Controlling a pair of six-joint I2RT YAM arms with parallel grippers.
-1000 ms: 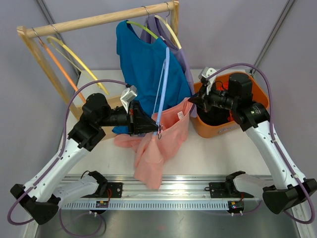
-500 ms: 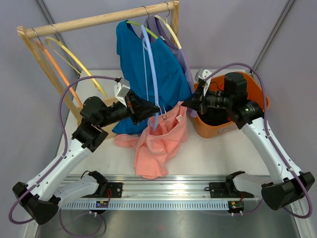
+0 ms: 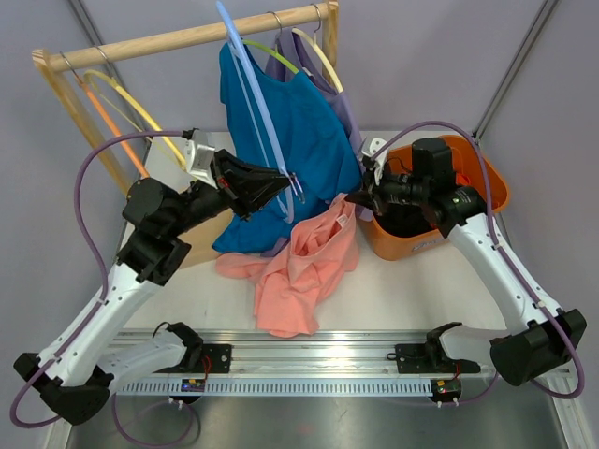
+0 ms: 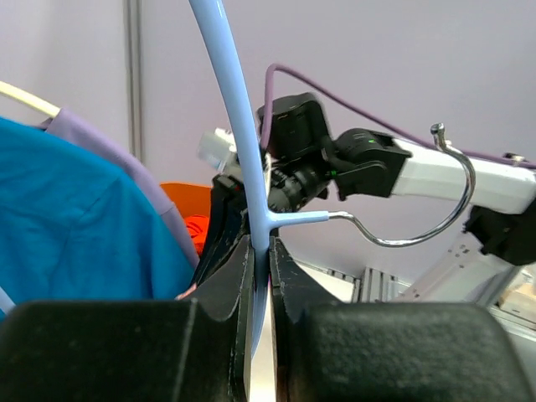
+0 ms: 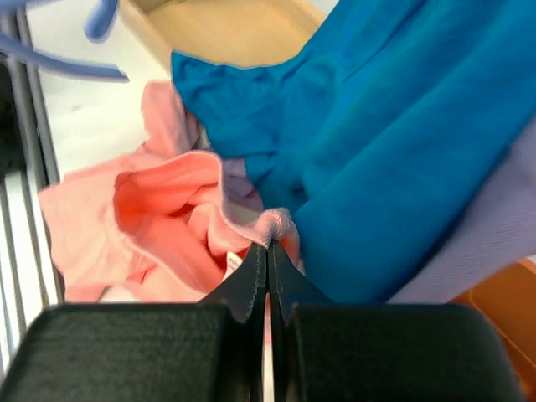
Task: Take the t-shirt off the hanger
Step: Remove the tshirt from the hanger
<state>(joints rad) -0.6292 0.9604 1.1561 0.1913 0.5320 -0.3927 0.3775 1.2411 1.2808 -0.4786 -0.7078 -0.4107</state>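
The pink t-shirt lies crumpled on the table, off the hanger. The light-blue hanger points up and to the left above it, bare. My left gripper is shut on the hanger just below its neck. In the left wrist view the blue bar runs up from between the jaws, and the metal hook sticks out to the right. My right gripper is shut on the t-shirt's collar. The right wrist view shows the pink collar fold pinched at the tips of my right gripper.
A wooden rack stands at the back. It carries a blue shirt, a lavender shirt and empty orange and yellow hangers. An orange basket sits behind my right gripper. The metal rail runs along the near edge.
My left gripper has lifted the hanger up and to the left, out of the pink t-shirt. The shirt has slumped onto the table. My right gripper still holds the collar.
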